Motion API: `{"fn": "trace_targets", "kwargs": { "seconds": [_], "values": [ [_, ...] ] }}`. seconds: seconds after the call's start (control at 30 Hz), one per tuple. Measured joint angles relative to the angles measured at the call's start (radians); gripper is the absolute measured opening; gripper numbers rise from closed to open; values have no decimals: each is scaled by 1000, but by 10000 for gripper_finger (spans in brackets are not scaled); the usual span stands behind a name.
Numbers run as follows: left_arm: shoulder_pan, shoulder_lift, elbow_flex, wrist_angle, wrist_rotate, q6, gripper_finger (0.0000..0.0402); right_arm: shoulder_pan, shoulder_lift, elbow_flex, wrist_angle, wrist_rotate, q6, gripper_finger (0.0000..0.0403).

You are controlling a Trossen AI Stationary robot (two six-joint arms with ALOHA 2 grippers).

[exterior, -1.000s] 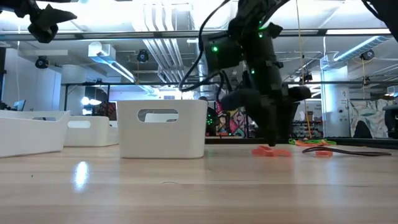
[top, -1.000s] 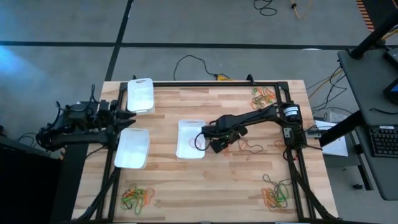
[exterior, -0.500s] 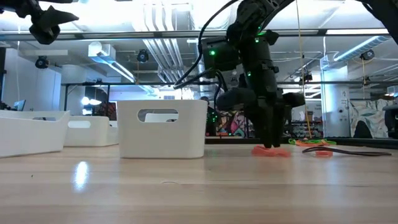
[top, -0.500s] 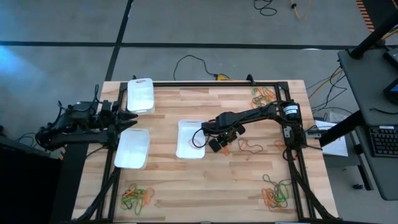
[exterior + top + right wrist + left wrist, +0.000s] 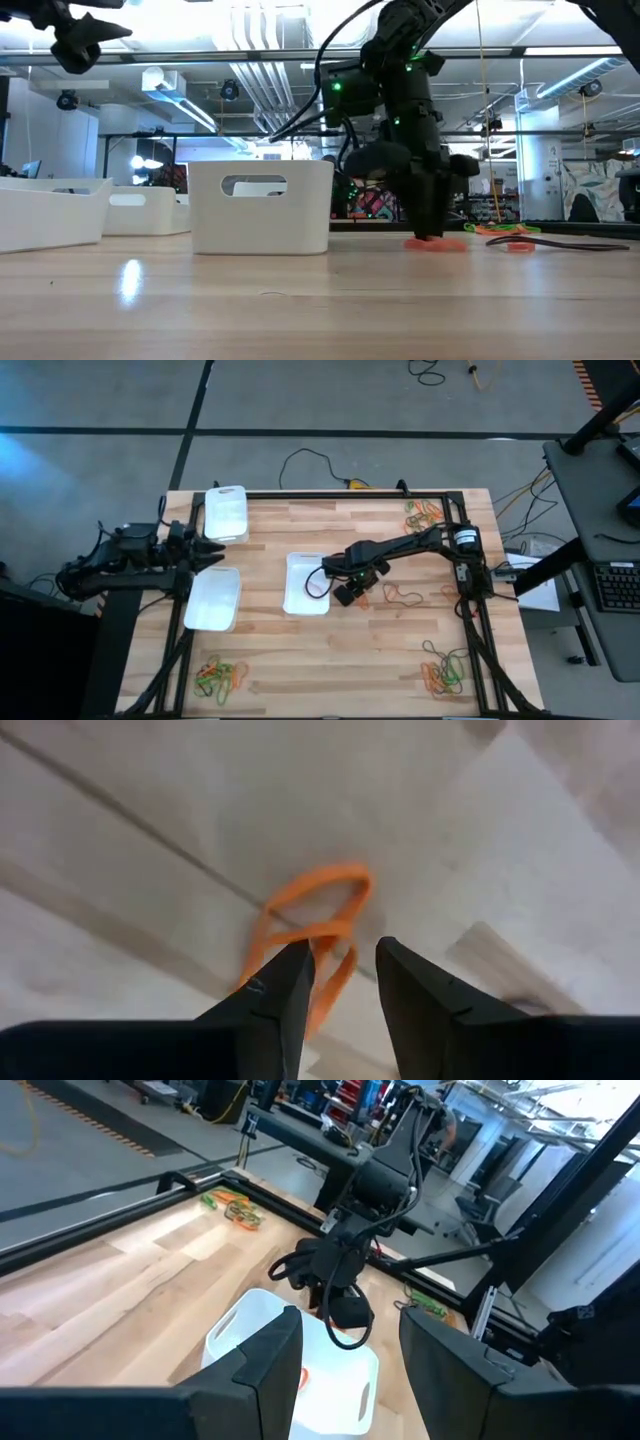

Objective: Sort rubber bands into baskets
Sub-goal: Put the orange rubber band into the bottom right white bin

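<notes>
1. My right hand (image 5: 348,593) was down at the table (image 5: 370,650), just right of the middle tray (image 5: 306,584).
2. In its wrist view the fingers (image 5: 268,998) stood slightly parted over an orange rubber band (image 5: 312,935) lying flat on the wood; nothing was gripped between them.
3. From table height, the same orange band (image 5: 437,243) lay at the fingertips, beside the middle tray (image 5: 260,207).
4. My left hand (image 5: 210,552) hung at the left edge between the far tray (image 5: 226,513) and the near-left tray (image 5: 212,600), fingers (image 5: 262,1371) spread and empty.
5. Mixed band piles sat near-left (image 5: 220,675), near-right (image 5: 443,672) and far-right (image 5: 425,514).
</notes>
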Motion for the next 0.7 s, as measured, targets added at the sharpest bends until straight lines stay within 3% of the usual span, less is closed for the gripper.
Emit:
{"fn": "trace_targets", "kwargs": {
  "seconds": [0.13,0.37,0.7],
  "values": [
    [0,14,0,0,17,0,154,-9,5,0,3,7,-14,94],
    [0,20,0,100,43,-33,154,-32,5,0,9,4,-18,15],
    [0,19,0,172,130,-35,154,-38,-43,98,-114,-12,-25,9]
  ]
}}
